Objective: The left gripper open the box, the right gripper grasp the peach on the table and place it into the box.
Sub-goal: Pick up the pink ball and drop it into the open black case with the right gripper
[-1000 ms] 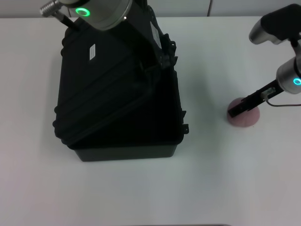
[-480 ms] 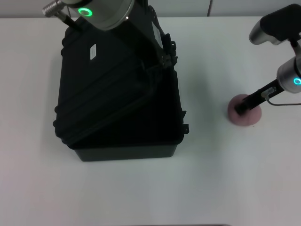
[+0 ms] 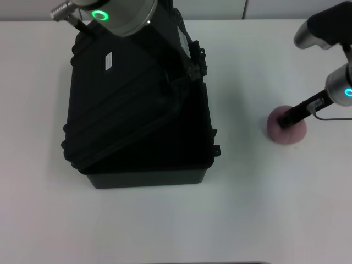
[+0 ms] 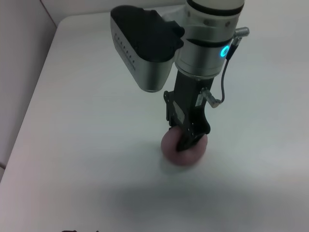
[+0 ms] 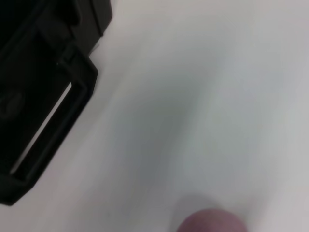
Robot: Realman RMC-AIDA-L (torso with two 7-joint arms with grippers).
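My right gripper (image 3: 285, 121) is down on the peach (image 3: 287, 131), which sits on the tabletop (image 3: 165, 231) right under its tips. The left wrist view shows the fingers (image 4: 186, 140) still closing on the peach (image 4: 183, 151); the head view doesn't make that clear. My left gripper (image 3: 190, 65) is at the far edge of the box (image 3: 137, 121), gripping the tilted-up lid. The right wrist view only catches the peach's top (image 5: 212, 221) and a box latch (image 5: 48, 130).
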